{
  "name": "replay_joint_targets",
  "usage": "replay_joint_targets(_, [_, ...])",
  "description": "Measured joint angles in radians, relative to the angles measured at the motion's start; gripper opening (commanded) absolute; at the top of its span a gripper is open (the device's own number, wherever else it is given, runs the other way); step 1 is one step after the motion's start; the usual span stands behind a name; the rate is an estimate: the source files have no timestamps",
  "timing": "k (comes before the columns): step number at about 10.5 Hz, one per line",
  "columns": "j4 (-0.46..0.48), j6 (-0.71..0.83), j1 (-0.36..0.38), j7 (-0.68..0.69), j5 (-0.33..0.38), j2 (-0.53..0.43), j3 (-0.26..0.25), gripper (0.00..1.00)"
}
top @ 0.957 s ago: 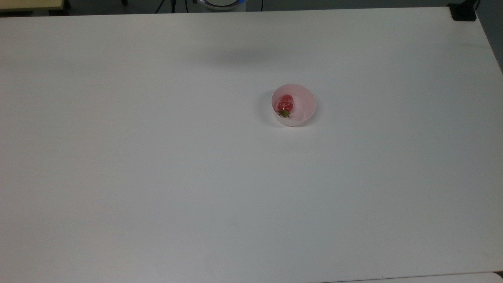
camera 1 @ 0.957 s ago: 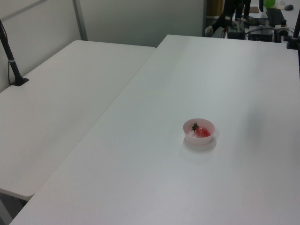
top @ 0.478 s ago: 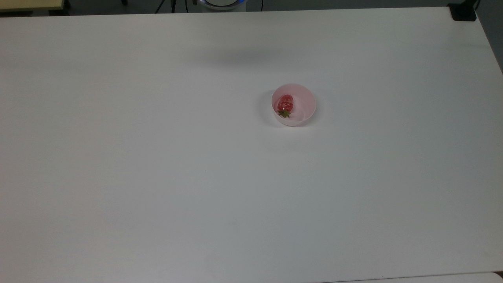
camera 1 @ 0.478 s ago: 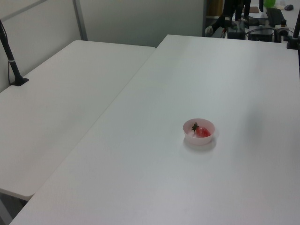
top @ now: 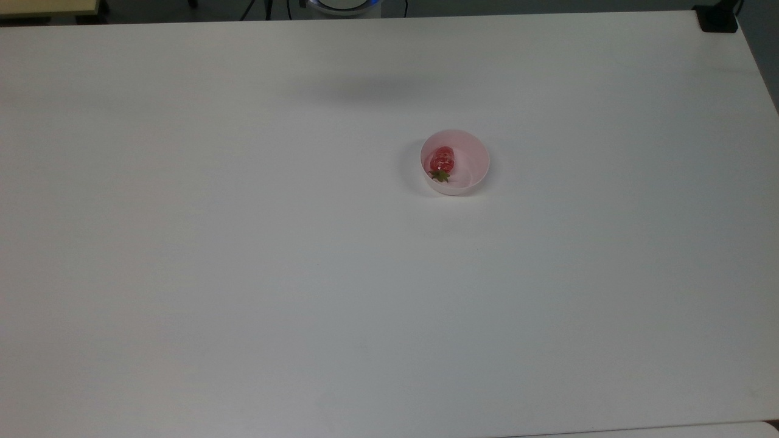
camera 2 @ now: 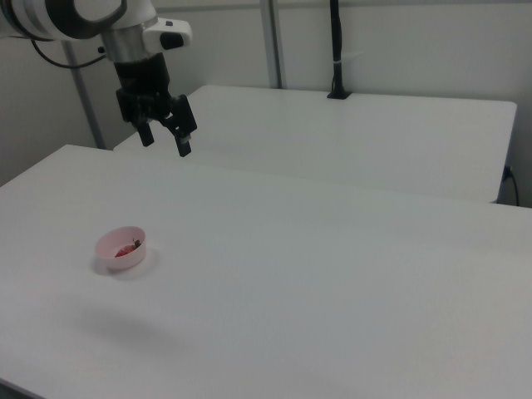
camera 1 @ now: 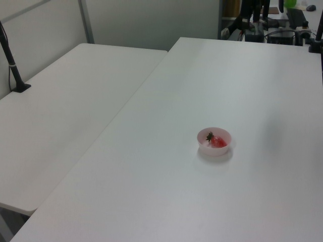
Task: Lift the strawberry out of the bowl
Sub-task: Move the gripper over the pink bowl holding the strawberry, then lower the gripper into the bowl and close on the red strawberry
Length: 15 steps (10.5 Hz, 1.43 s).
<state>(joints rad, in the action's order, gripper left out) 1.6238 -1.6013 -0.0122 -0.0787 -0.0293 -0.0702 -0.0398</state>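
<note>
**A:** What did the strawberry look like, and where was it?

**B:** The strawberry [top: 442,161] was a small, glossy red toy fruit with pale speckles and a dark green leafy cap. It lay on its side inside the bowl [top: 475,159], a small round pale pink bowl with smooth plain walls. In the top view it rested against the bowl's left inner wall, with its cap pointing toward the bottom of the picture. In the left view the strawberry [camera 1: 217,141] showed its cap on the left view's left, and the bowl [camera 1: 214,148] stood alone on the white table [camera 1: 212,201].

**A:** And the gripper?

**B:** In the right view the gripper [camera 2: 165,142] hung in the air, pointing downward, with its two black fingers [camera 2: 184,138] spread apart and nothing between them. The bowl [camera 2: 121,249] sat well below the fingertips and slightly toward the right view's left of them, well apart from them. The strawberry [camera 2: 125,248] appeared there as a small red spot inside the bowl.

**A:** Anything else around?

**B:** A second white table [camera 2: 357,137] stood behind the fingers.
</note>
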Motion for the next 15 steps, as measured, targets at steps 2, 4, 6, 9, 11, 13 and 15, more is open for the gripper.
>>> replay_joint_targets(2, [0.013,0.000,0.005,0.172,0.000,0.008,0.011,1.00])
replay_joint_targets(4, [0.037,-0.032,0.021,0.217,0.002,0.034,0.053,1.00])
replay_joint_targets(6, [0.093,-0.132,0.033,0.137,0.002,0.068,0.127,1.00])
replay_joint_targets(9, [0.215,-0.328,0.053,-0.141,0.002,0.141,0.249,1.00])
replay_joint_targets(11, [0.236,-0.365,0.098,-0.216,0.002,0.210,0.264,0.99])
replay_joint_targets(13, [0.238,-0.447,0.133,-0.262,-0.013,0.292,0.264,0.94])
replay_joint_targets(15, [0.239,-0.508,0.149,-0.335,-0.061,0.358,0.264,0.74])
